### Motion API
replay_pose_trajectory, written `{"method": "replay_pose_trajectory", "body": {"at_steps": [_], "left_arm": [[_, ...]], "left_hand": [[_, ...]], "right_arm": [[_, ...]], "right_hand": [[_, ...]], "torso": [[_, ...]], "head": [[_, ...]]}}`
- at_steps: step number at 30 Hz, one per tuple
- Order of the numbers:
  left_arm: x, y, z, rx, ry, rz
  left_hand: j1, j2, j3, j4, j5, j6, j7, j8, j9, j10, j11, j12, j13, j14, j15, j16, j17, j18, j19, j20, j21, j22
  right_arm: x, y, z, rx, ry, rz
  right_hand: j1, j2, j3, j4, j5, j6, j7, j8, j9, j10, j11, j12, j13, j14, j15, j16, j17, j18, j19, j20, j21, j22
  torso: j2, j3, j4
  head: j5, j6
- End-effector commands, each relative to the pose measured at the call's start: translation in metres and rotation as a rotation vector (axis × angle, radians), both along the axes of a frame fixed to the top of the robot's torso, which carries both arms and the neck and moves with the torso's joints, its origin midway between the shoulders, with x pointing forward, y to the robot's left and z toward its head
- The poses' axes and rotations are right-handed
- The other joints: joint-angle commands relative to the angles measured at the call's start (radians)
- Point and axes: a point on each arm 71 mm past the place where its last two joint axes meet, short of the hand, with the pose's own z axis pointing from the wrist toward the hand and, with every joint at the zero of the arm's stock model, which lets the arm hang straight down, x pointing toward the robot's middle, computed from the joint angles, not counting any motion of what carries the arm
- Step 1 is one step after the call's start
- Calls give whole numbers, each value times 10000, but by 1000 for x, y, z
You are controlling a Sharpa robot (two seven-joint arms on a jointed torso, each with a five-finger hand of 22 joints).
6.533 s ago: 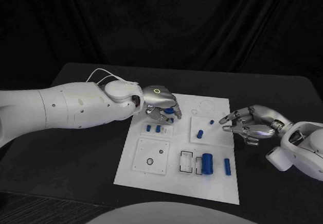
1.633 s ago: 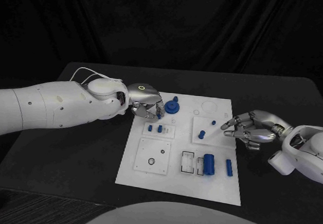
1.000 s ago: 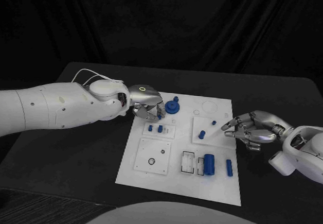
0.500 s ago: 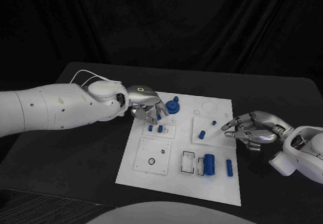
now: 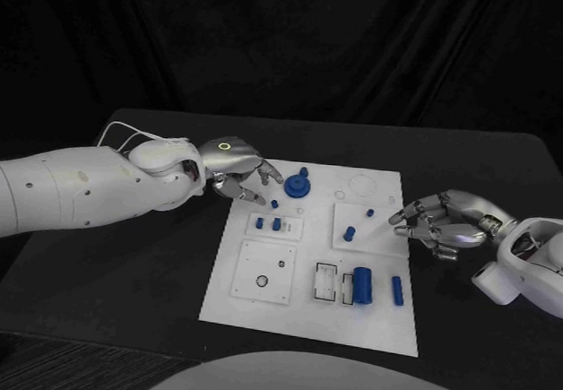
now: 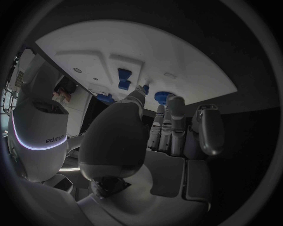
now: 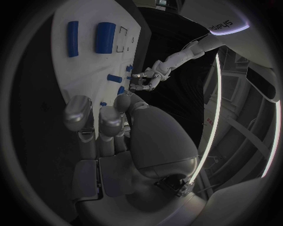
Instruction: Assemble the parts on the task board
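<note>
I cannot make out the small holes and slots on the task board (image 5: 366, 320); too fine to read.

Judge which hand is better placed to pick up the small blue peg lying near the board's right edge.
Right. The right hand, empty with fingers apart, hovers beside the peg; the left hand is at the task board's far-left corner.

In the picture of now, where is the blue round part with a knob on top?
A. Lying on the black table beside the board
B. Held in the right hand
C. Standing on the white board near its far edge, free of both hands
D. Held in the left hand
C: the blue round part stands on the white board near its far edge, with the left hand beside it, fingers apart and holding nothing.
</note>
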Motion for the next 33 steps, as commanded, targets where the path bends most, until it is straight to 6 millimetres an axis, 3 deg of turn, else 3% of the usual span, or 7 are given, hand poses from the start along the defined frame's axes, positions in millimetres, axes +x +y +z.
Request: {"method": "replay_pose_trajectory", "body": {"at_steps": [1, 6, 10, 18, 23, 29, 33], "left_arm": [[1, 8, 19, -1895, -537, 307], [5, 26, 33, -3765, 342, 794], [5, 37, 40, -5522, 1489, 836], [3, 45, 49, -9789, 4194, 626], [3, 43, 51, -12106, 5716, 264], [-3, 38, 49, -13235, 6544, -200], [-7, 35, 47, -13494, 6807, -381]], "left_hand": [[211, 32, -18, -17, -11, 146, 173, 41, 18, -167, 89, 118, 124, -384, 55, -414, -592, 61, -243, 26, -341, 1617], [-34, 3, -395, 102, -16, 264, 424, 15, -3, -656, 295, 344, 389, -1428, 307, -1167, -1266, 320, -1298, 219, -2016, 1181], [-932, -124, -1508, 109, 23, 288, 633, -39, -37, -1576, 555, 437, 603, -3074, 736, -2114, -1596, 803, -4461, 535, -6428, -8], [-1803, -247, -3007, 201, -5, -78, 979, -116, -171, -3458, 1025, 727, 956, -5957, 1817, -4116, -2385, 397, -7255, 1087, -8873, -852], [-2073, 606, -2638, -2, -76, -520, 1072, -137, -275, -5114, 1181, 512, 680, -8342, 1951, -6276, -3534, 126, -9381, 1311, -10831, -1987], [-2008, 961, -2482, 166, 30, -1996, 1083, -216, -744, -8180, 169, -291, -1040, -11147, 1654, -9559, -5921, 276, -11378, 1369, -11900, -3710], [-1958, 1230, -2565, 180, 113, -3016, 850, -284, -1071, -8875, -69, -276, -1600, -11683, 1553, -10267, -6506, 565, -12297, 1407, -11949, -5493]], "right_arm": [[6, -2, 18, -629, -1266, 10], [16, -6, 47, -1502, -2348, 133], [22, -8, 68, -2513, -3189, 346], [34, 1, 91, -5154, -5530, 1152], [41, 13, 90, -6459, -6899, 1939], [39, 24, 72, -7165, -7859, 2976], [37, 30, 57, -7133, -8050, 3457]], "right_hand": [[123, 7, 80, 0, 62, 101, 9, 58, -46, -201, 2, -426, -417, -106, -26, -196, -263, 151, -99, -43, -255, 821], [223, -116, 205, 89, 104, 212, 21, 17, -178, -557, 23, -1444, -1264, -446, -6, -1288, -1633, 344, -429, -19, -1564, 385], [291, -284, 338, 184, 72, 309, 66, -112, -279, -977, 83, -2141, -1639, -701, 48, -2204, -2652, 472, -681, 19, -2599, -16], [382, -704, 807, 577, -188, 457, 299, -561, -488, -2555, 483, -4964, -3614, -624, 366, -2274, -2473, 429, -582, 277, -2725, -140], [266, -998, 622, 748, -866, 306, 143, -1066, -583, -3148, 769, -5950, -4505, -630, 576, -2162, -2281, 408, -536, 457, -2753, -130], [297, -1050, 214, 708, -1205, -138, -187, -1691, -732, -3804, 865, -6573, -5143, -611, 524, -2030, -2103, 400, -443, 460, -2621, -51], [417, -970, 139, 643, -1146, -40, -164, -1774, -719, -3628, 851, -6589, -5318, -512, 581, -1838, -1849, 345, -348, 479, -2371, 45]], "torso": [[9, -16, -2], [7, -44, 8], [15, -59, 32], [70, -127, 89], [110, -193, 176], [182, -284, 311], [219, -323, 373]], "head": [[-70, 19], [-188, 240], [-323, 394], [-661, 715], [-895, 883], [-1158, 945], [-1208, 940]]}}
